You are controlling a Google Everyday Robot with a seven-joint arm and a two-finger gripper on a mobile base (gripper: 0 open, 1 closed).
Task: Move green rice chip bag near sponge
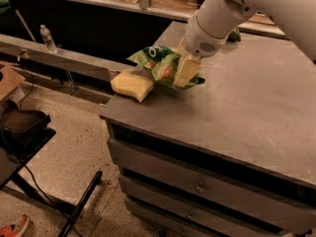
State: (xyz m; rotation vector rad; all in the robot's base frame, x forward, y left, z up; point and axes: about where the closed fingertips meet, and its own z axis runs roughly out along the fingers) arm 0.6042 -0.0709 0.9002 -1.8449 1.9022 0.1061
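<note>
Camera view, starting at the pale two-finger gripper (183,78) on the end of the thick white arm (222,14): down over the far left part of the grey tabletop (237,112), closed to a narrow gap on the right half of the green rice chip bag (160,65), a bright green wrinkly foil pouch with orange-pink food pictures. One cream finger pad (187,69) laid flat across the front of it, the other hidden behind. Bag held tilted, left end raised and flaring free, lower right corner at or just above the surface, cannot tell which. Just left of the bag and nearer, by the table's left edge: the sponge (131,85), a pale yellow thick foam block with wavy sides, lying flat, touching or all but touching the bag's lower edge. Judged from that, nearly done, with only lowering and letting go to come. Probably very light, soft and crackly, puffed with air, slick film outside and brittle chips inside; best taken across a crumpled flat span or a seam with a gentle pinch, never a hard squeeze. Liable to slide or spring a little on release, and to nudge the light sponge toward the edge. Farther out: grey drawer fronts (197,186) below the top, a clear plastic water bottle (47,37) on the far left ledge, speckled floor (74,152), a red shoe (15,227) at the near left corner.
</note>
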